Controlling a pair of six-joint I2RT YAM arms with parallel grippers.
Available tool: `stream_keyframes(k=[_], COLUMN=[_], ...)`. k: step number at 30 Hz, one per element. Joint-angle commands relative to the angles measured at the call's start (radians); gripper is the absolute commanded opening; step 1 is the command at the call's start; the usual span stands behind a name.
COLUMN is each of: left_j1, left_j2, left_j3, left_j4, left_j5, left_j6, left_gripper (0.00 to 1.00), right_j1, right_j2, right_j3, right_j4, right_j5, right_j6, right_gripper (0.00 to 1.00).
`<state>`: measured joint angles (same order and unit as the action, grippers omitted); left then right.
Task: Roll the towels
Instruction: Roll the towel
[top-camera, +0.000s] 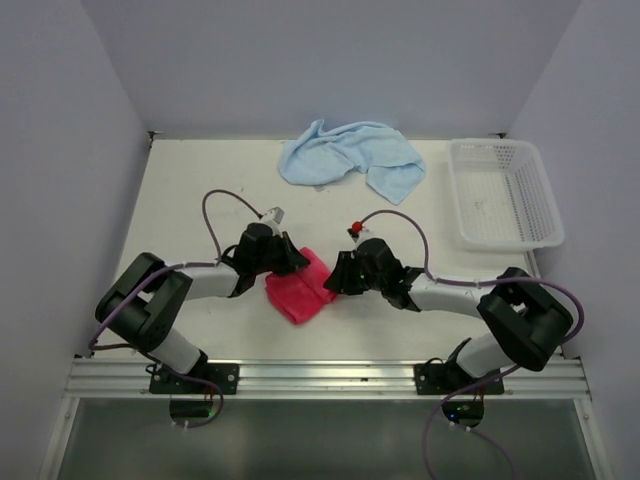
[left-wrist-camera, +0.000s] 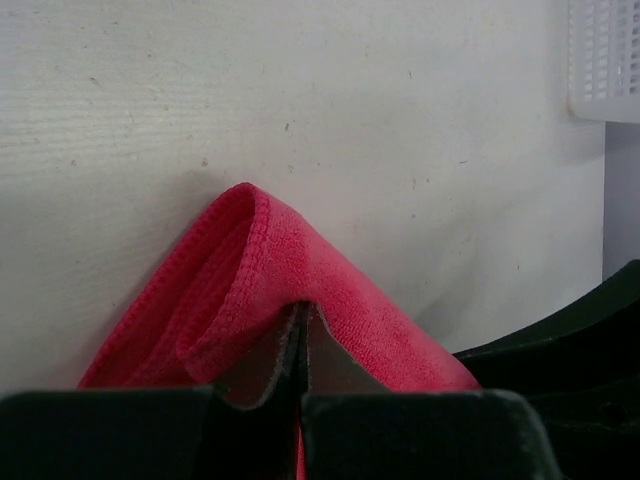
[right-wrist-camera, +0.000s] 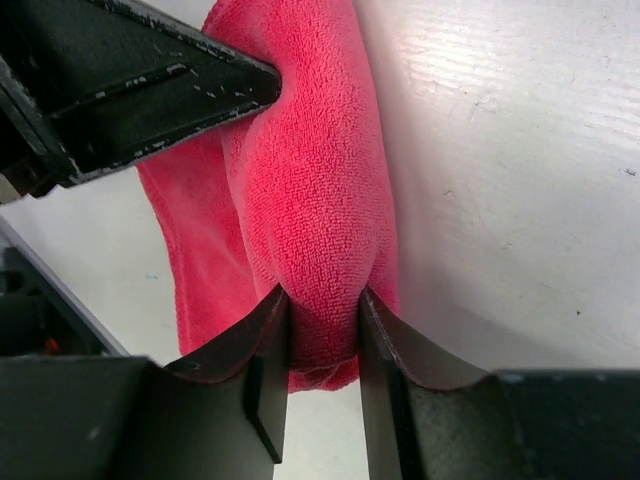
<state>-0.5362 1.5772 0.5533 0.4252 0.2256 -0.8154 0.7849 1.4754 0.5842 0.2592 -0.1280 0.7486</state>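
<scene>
- Right gripper (right-wrist-camera: 322, 300) is clamped on a thick fold of the red towel (right-wrist-camera: 310, 180); left gripper (left-wrist-camera: 302, 335) is pressed together on a thin edge of it from the left
- Red towel lies bunched at the near middle of the table (top-camera: 200, 200), between both wrists; blue towel (top-camera: 350, 155) sits crumpled at the far edge, well apart
- To roll well, both grips should probably turn level and together, for a tight, even roll
- Hidden: cloth under the fingers; number of turns made is unclear
</scene>
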Motion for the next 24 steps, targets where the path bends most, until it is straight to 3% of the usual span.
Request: stream_keyframes(k=[1,5,12,24], left_j1=[0.018,0.035,0.039,0.035], left_j2=[-0.046,-0.130,-0.307,-0.356], left_j3=[-0.030,0.002,0.054,0.039], left_j4=[-0.160,-0.215,-0.313,-0.281], left_j5=[-0.060,-0.037,-0.061,0.009], left_j6=[0.047,0.039,0.048,0.061], left_gripper=[0.00,0.00,0.00,0.00], right_j1=[0.066,0.158,0.295,0.525], right_j2=[-0.056,-0.078,-0.079,0.068], right_j3=[0.043,0.069,0.115,0.267], right_j4=[-0.099,-0.175,-0.245,-0.356], right_j5=[0.112,0.273,0.520,0.823], right_j6=[-0.126,-0.222,-0.253,-0.331], right_gripper=[0.30,0.27,0.26,0.28])
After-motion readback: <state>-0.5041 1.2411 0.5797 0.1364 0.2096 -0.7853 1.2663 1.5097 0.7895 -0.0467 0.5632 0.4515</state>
